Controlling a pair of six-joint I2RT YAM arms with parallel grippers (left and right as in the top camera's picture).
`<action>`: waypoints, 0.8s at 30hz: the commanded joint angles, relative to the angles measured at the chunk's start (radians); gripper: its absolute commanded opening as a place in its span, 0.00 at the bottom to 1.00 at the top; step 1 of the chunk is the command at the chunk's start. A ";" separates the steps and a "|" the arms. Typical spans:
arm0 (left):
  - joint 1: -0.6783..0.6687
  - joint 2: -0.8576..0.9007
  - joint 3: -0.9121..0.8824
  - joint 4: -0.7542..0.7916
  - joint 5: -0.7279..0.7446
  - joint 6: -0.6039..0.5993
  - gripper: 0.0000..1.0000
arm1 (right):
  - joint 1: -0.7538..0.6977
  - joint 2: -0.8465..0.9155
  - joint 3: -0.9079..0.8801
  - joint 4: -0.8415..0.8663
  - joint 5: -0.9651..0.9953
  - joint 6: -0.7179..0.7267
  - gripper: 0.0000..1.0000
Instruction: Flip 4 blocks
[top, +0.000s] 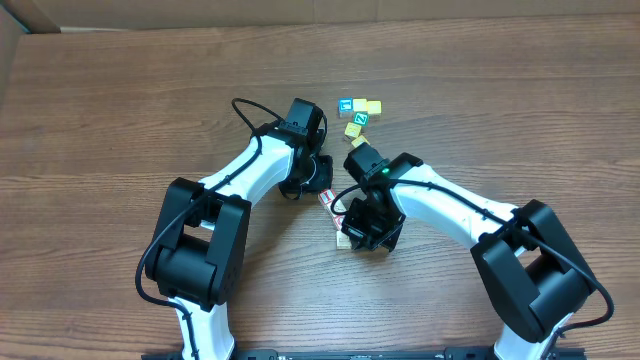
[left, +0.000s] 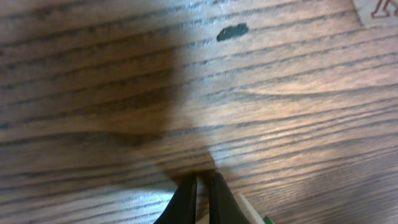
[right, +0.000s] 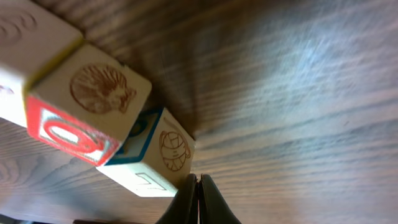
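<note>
Right end effector (right: 198, 184), pressed together, should nudge the red-framed block (right: 87, 115) low and slowly, sparing the blue-framed cube (right: 155, 155).

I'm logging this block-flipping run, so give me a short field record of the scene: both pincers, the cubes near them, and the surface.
surface: brown wood-grain table
left pincer: shut, empty, tips low over the wood
right pincer: shut, empty, tips close beside blue-framed wooden cube; contact unclear
red-framed wooden cube: shell picture on one face, against the blue-framed cube
far cluster: small yellow and blue cubes, apart from both pincers
</note>
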 joint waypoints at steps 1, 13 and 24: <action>-0.013 0.037 -0.016 0.013 -0.025 0.024 0.04 | 0.023 -0.008 0.006 0.006 0.022 0.064 0.05; -0.013 0.037 -0.016 0.047 -0.025 0.076 0.04 | -0.038 -0.008 0.010 0.017 0.148 -0.180 0.04; -0.013 0.037 -0.016 0.060 -0.021 0.074 0.04 | -0.085 -0.008 0.010 0.160 0.141 -0.315 0.04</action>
